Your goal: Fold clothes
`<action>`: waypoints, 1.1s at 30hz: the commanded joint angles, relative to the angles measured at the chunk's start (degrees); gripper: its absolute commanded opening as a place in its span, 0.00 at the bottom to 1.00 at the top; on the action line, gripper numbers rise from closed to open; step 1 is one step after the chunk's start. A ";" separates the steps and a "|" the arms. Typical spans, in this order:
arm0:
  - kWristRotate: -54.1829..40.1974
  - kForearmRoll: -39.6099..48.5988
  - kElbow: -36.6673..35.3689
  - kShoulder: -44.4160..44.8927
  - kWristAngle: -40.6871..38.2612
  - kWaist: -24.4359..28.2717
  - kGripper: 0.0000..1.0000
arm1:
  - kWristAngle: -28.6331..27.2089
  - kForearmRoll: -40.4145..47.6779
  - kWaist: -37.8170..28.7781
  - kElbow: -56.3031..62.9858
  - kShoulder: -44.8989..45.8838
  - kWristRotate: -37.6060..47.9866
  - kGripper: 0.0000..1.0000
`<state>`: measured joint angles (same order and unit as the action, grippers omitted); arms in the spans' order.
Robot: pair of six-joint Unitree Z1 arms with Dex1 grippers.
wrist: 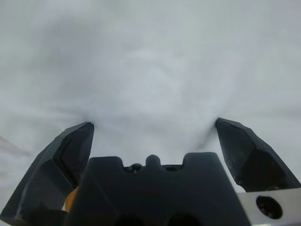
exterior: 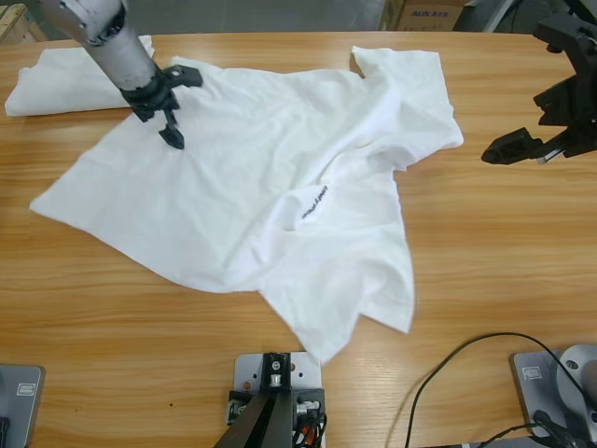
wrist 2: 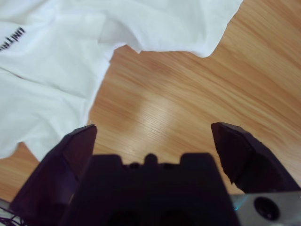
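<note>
A white T-shirt (exterior: pixel 261 187) lies spread and rumpled across the middle of the wooden table (exterior: pixel 504 271), with a small dark printed mark (exterior: pixel 315 202) near its centre. My left gripper (exterior: pixel 171 131) comes down from the upper left onto the shirt's upper left part. It is open, and in the left wrist view its tips (wrist: pixel 153 125) press into the white cloth (wrist: pixel 150 56), which fills that view. My right gripper (exterior: pixel 522 149) hangs open over bare wood to the right of the shirt's sleeve. In the right wrist view (wrist 2: pixel 153 127) it holds nothing, with the shirt (wrist 2: pixel 51 70) and its mark (wrist 2: pixel 11 40) ahead.
A second white garment (exterior: pixel 65 79) lies folded at the table's far left back corner, behind the left arm. Cardboard boxes (exterior: pixel 424 14) stand beyond the back edge. A black cable (exterior: pixel 457 359) loops over the front right of the table.
</note>
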<state>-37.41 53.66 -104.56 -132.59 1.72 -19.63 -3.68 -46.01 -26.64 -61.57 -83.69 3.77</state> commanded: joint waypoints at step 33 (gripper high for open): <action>8.58 10.39 9.06 15.34 -6.64 -11.22 1.00 | 9.13 48.27 -22.23 26.85 -12.16 3.19 0.98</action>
<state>-29.72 62.95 -97.69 -117.85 -4.66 -29.62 2.04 0.24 -46.79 -35.22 -90.43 11.16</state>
